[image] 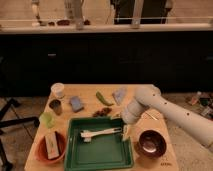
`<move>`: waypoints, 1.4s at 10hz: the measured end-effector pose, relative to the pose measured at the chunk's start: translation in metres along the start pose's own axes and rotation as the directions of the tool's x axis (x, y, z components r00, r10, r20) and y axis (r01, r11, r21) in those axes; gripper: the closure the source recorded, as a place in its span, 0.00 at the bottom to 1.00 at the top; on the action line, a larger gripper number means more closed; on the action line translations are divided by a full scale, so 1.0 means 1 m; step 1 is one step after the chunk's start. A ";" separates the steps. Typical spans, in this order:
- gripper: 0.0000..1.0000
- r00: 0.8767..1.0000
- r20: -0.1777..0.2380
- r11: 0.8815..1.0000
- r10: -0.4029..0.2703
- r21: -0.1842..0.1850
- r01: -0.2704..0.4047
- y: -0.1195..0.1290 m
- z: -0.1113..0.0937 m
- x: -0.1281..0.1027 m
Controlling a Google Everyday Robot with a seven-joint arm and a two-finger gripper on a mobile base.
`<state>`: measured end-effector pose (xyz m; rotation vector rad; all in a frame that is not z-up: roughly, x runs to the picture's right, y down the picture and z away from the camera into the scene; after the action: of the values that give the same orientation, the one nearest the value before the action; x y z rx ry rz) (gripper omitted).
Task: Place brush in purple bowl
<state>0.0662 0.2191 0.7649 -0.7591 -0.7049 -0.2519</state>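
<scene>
Wooden counter [82,92], green tray [102,151]: brush [102,133] lies crosswise inside, handle end by the gripper [125,132] at the tray's right rim; not grasped.

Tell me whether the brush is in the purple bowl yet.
Out. The brush lies flat in the green tray, beside the purple bowl; the hand is at its handle end.

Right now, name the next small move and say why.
Probably lower the hand onto the brush handle. The brush lies in the tray, not in the purple bowl, and the hand hangs by the handle's right end.
</scene>
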 end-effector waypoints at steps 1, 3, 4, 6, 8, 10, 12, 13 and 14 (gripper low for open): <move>0.20 1.000 0.006 1.000 -0.003 -0.004 0.003 0.000 0.006 -0.003; 0.20 1.000 0.004 1.000 0.028 -0.004 -0.028 0.002 0.022 -0.008; 0.20 0.999 -0.002 0.999 0.051 0.007 -0.051 0.002 0.026 -0.010; 0.20 0.993 -0.015 0.992 0.117 0.043 -0.116 0.003 0.032 -0.010; 0.20 0.988 -0.021 0.987 0.151 0.053 -0.150 0.001 0.038 -0.009; 0.20 0.987 -0.028 0.987 0.160 0.037 -0.159 -0.002 0.048 -0.008; 0.20 0.985 -0.038 0.986 0.168 0.022 -0.167 -0.008 0.055 -0.008; 0.22 0.985 -0.040 0.986 0.167 0.016 -0.166 -0.011 0.059 -0.009; 0.28 0.985 -0.041 0.986 0.165 0.010 -0.165 -0.014 0.062 -0.009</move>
<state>0.0227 0.2528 0.7981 -0.7989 -0.5995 -0.1137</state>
